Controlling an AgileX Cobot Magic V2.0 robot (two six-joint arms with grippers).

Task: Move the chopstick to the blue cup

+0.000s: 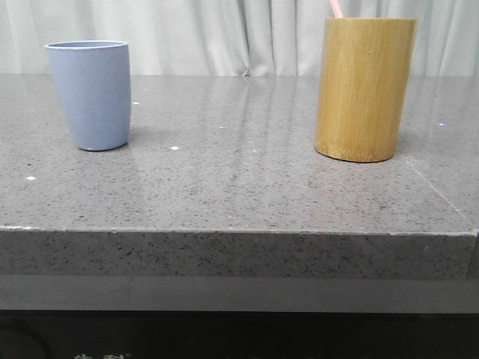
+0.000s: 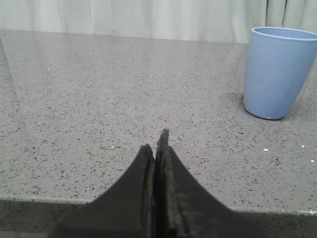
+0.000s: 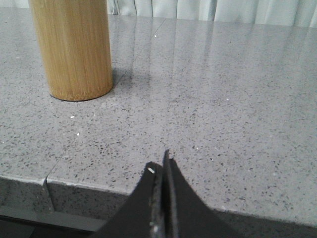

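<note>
The blue cup [image 1: 90, 93] stands upright at the left of the grey stone table [image 1: 239, 172]; it also stands beyond my left gripper [image 2: 155, 141] as the blue cup [image 2: 276, 72]. A tan bamboo cylinder [image 1: 364, 88] stands at the right, and a pale pink chopstick [image 1: 335, 8] tip pokes out of its top. Both grippers hang back at the table's near edge. My left gripper is shut with nothing in it. My right gripper [image 3: 161, 161] is shut too, empty, with the bamboo cylinder [image 3: 74, 47] well ahead of it.
Pale curtains [image 1: 224, 34] hang behind the table. The table's front edge [image 1: 239, 232] runs across below both cups, and a seam [image 3: 49, 183] cuts the stone near my right gripper. Bare stone lies between the two cups.
</note>
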